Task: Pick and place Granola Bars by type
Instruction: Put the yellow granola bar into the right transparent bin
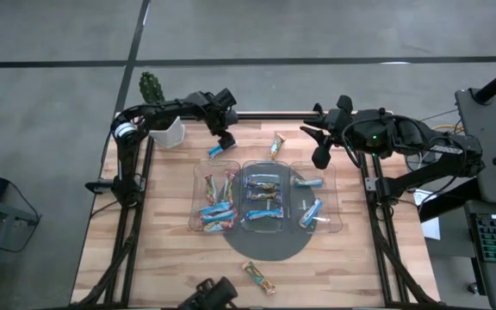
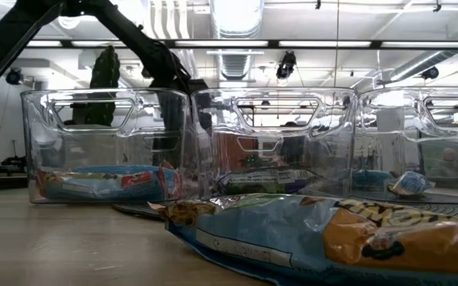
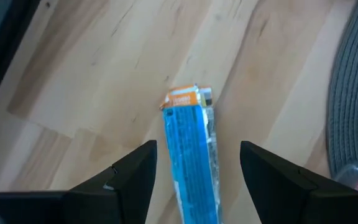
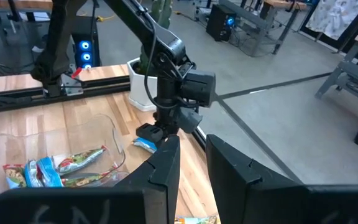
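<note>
A blue granola bar (image 3: 191, 155) with an orange end lies flat on the wooden table, just beyond the clear tray's (image 1: 198, 176) far left corner. My left gripper (image 3: 197, 171) hangs over it, pointing steeply down and open, one finger on each side of the bar and neither touching it. It also shows from above (image 1: 223, 142). My right gripper (image 1: 321, 158) waits raised above the tray's far right corner, its fingers (image 4: 166, 165) a little apart with nothing between them. Multicoloured bars (image 1: 216, 207) fill the left compartment, dark ones (image 1: 263, 194) and a blue one the middle, blue ones (image 1: 311, 213) the right.
A loose bar (image 1: 277, 145) lies on the table beyond the tray, another (image 1: 258, 277) near the front edge. A white pot with a cactus (image 1: 164, 129) stands at the far left corner. The tray sits on a round grey mat (image 1: 265, 248).
</note>
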Controlling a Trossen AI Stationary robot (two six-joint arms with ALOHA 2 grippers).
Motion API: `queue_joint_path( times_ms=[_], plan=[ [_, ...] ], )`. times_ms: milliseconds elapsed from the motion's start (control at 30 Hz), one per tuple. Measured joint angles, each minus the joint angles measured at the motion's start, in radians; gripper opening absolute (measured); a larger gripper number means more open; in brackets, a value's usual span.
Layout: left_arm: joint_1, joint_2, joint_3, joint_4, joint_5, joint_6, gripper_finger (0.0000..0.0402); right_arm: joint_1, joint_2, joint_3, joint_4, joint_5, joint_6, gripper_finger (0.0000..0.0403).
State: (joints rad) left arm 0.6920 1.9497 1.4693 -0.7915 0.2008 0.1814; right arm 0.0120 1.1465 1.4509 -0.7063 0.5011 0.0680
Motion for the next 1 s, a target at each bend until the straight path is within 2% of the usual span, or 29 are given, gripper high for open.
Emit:
queue_joint_path(
  times_ms=[433,733,1000],
  plan=[
    [-0.017,0.056,-0.002,0.025,-0.011,-0.060,0.0213,0.000,0.000,0.000,0.000,0.000,0.000,0.0068],
    [-0.035,0.074,-0.002,0.009,-0.080,-0.023,0.0212,0.001,0.000,0.000,0.000,0.000,0.003,0.0068],
    [-0.035,0.074,-0.010,0.005,-0.113,-0.023,0.0193,0.001,0.000,0.000,0.000,-0.001,0.001,0.0068]
  ],
)
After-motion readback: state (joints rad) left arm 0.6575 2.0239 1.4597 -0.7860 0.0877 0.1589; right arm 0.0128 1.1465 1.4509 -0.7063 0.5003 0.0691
